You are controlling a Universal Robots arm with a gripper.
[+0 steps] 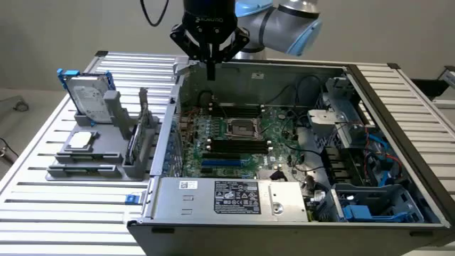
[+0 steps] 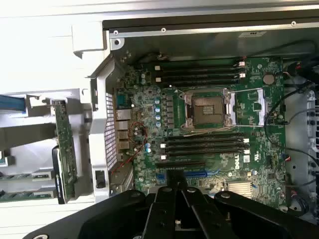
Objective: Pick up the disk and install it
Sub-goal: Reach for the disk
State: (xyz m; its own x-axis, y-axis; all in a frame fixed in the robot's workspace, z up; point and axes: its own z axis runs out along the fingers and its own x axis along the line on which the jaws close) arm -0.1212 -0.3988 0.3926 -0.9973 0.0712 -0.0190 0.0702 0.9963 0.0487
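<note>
Fingers (image 1: 211,68) closed, empty | disk (image 1: 89,96) upright in holder (image 1: 92,172) | motherboard (image 2: 259,149) marked DELL

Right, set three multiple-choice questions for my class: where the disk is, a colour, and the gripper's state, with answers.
1. Where is the disk? A upright in the grey rack beside the computer case; B inside that case; C flat atop that case.
2. The disk's carrier frame is: A red; B blue; C yellow.
3. The gripper is: A wide open; B shut on the disk; C shut, holding nothing.
Answers: 1 A, it stands in the rack; 2 B, blue edging shows; 3 C, it is closed above the case, empty.
</note>
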